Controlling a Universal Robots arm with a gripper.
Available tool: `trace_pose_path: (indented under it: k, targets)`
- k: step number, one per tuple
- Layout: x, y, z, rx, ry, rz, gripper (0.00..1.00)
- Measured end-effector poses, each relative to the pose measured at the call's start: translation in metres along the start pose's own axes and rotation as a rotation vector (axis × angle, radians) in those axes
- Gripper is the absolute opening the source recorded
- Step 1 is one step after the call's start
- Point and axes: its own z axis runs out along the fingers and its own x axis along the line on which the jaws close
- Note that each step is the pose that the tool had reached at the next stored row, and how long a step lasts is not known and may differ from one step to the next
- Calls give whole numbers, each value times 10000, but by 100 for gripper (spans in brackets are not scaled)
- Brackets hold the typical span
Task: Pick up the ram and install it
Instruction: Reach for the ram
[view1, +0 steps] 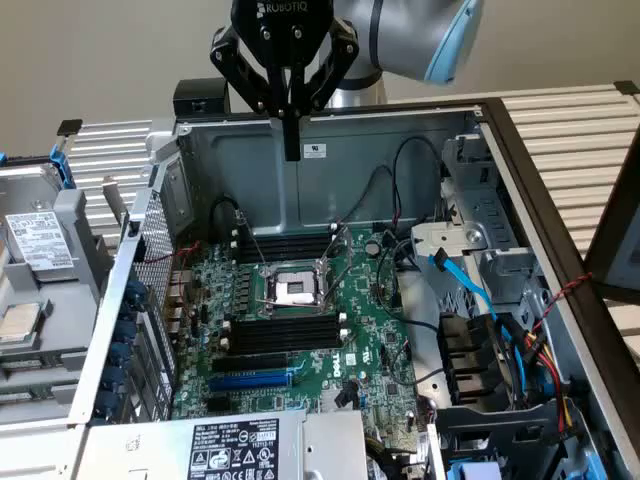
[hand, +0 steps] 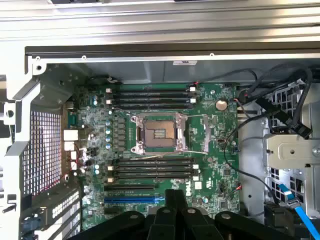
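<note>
Above grey steel computer case (view1: 330, 175): black pincer (view1: 291, 152) clenched, empty.
Hazard: descent could crush black memory slots (view1: 285, 335) at 6 o'clock.

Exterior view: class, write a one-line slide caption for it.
Shut tool hangs above the open computer case, whose green motherboard and black memory slots lie exposed.

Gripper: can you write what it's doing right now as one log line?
gripper: shut, empty | place: up above the open case, camera looking down on the board | touching: nothing
</note>
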Motion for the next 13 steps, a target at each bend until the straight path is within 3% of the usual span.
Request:
trace_pose_path:
  k: [10, 13]
  targets:
    - [1, 0, 0, 0, 0, 0, 10]
    - [101, -7, -2, -17, 0, 1, 10]
